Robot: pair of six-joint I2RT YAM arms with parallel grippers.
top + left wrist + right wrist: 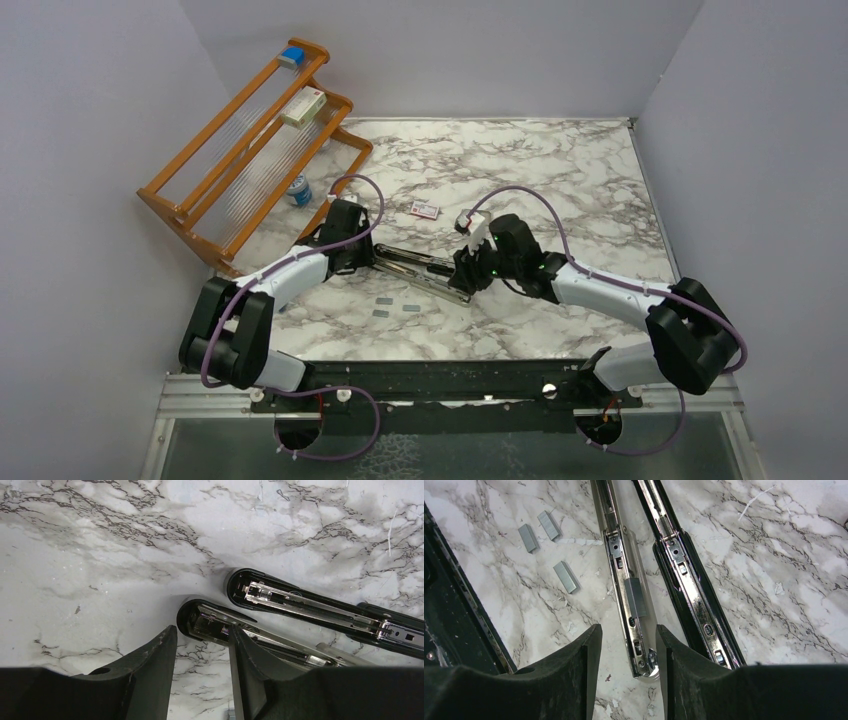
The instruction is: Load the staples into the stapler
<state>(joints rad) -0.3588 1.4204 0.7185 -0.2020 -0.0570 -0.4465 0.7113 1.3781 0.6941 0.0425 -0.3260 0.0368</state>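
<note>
- My left gripper [202,634] has its fingers apart, straddling the black nose of the stapler [425,270], which lies opened flat on the marble table [570,180].
- One strip of staples [635,597] sits in its silver rail, and three loose strips [565,576] lie beside it.
- My right gripper [629,630] has its fingers apart around the rail's end.

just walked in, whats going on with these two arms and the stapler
Two robot arms are loading a slim silver desk stapler, which lies opened on the marble table with its shiny silver rail exposed. The left hand sits at one end, fingers either side of the tip; whether it grips is unclear. The right hand straddles the rail's other end, open. One short grey staple strip lies in the rail; three loose strips lie on the table nearby.
</note>
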